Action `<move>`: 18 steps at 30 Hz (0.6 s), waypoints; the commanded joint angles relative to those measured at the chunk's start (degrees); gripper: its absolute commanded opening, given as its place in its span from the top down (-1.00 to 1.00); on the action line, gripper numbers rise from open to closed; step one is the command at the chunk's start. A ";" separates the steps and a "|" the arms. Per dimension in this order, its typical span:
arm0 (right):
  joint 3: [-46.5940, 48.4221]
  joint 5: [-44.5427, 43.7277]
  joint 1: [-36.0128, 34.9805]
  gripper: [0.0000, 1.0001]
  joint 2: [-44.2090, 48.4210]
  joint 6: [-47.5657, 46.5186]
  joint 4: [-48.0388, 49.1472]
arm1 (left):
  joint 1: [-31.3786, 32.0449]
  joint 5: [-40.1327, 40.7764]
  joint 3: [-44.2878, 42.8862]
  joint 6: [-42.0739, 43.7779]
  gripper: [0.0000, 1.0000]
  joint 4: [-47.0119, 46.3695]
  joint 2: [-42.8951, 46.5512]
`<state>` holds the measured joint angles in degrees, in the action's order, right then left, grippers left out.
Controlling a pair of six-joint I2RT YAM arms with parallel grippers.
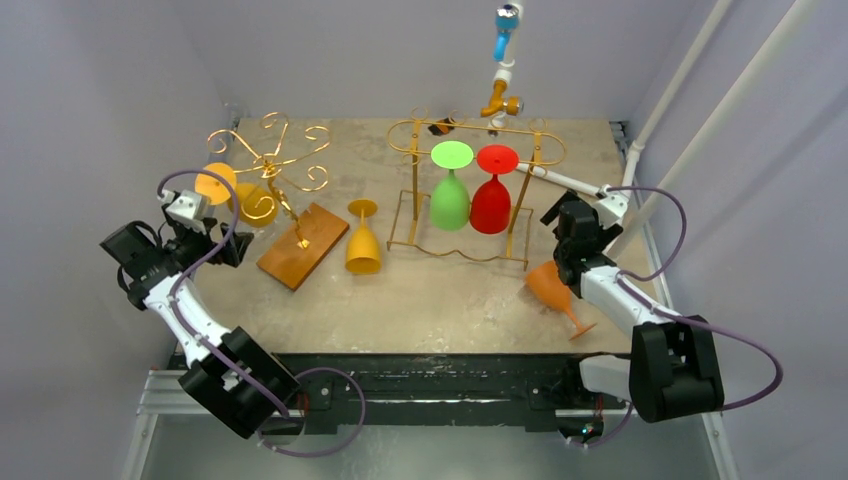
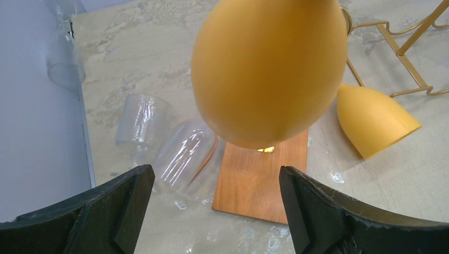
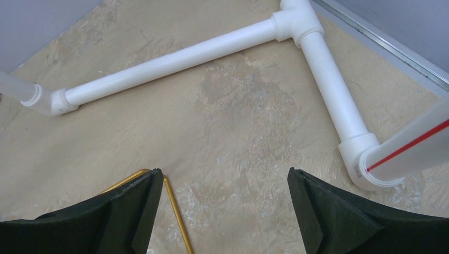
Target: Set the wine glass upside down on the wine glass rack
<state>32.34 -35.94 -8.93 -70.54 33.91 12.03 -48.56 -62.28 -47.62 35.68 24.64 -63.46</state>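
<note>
A yellow wine glass (image 2: 267, 69) hangs upside down from the gold spiral rack (image 1: 272, 160), its bowl above the rack's wooden base (image 2: 265, 180). My left gripper (image 2: 217, 211) is open just short of that bowl, with nothing between the jaws; from above the left gripper (image 1: 228, 246) sits left of the base. A second yellow glass (image 1: 363, 240) lies on its side on the table. Green (image 1: 450, 195) and red (image 1: 491, 200) glasses hang inverted on the middle gold rack (image 1: 475, 135). An orange glass (image 1: 553, 288) lies on its side by my right arm. My right gripper (image 3: 225, 211) is open over bare table.
White pipes (image 3: 174, 55) lie on the table ahead of the right gripper, and a gold rack foot (image 3: 177, 211) runs by its left finger. Clear glass shapes (image 2: 159, 137) lie left of the wooden base. Grey walls close in the table on both sides.
</note>
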 commanded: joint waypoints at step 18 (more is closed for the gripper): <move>0.08 1.73 0.39 -0.98 1.22 -1.79 5.27 | 6.20 5.39 9.59 -0.58 -0.87 -6.22 1.38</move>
<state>32.34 -34.70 -8.91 -70.70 33.58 13.43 -46.63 -65.45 -43.24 36.64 18.57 -61.19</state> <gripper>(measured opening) 0.987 0.938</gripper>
